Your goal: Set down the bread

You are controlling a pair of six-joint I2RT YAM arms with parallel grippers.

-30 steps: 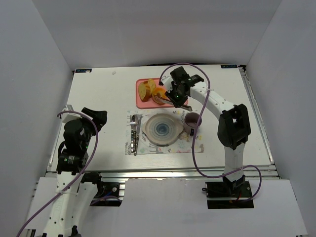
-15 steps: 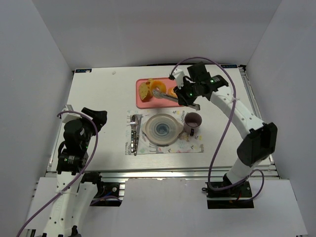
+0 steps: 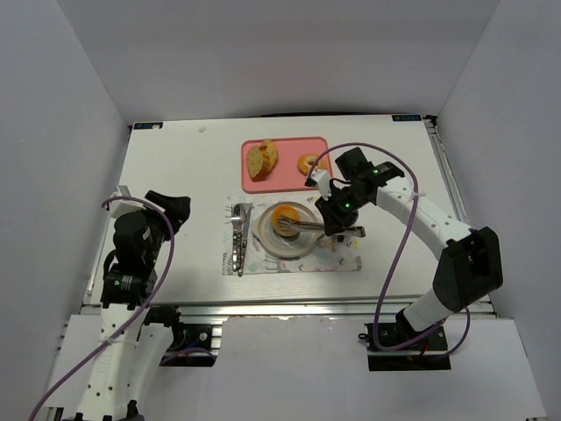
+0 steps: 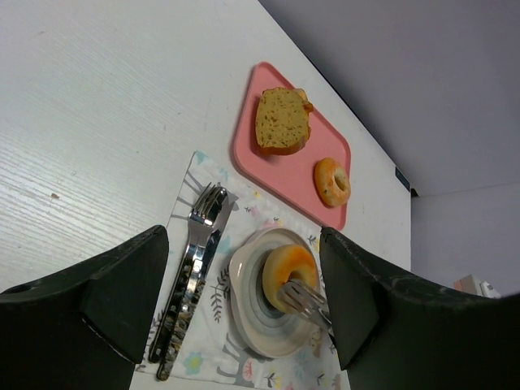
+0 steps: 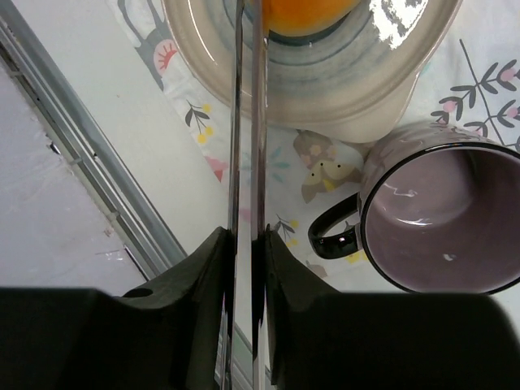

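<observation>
We note the right hand pinching metal tongs, tips at the bread on the plate; left hand spread, well apart.

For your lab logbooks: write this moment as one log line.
right gripper: shut on tongs | bread: in tongs, over plate | left gripper: open, holding nothing

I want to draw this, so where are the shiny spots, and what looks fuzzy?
Right wrist view: white glare on the plate rim and tongs, glints inside the mug, the right tool's fingers fuzzy up close. Left wrist view: the fork gleams, the left tool's fingers dark and blurred. Top view: even light, soft shadows only.
</observation>
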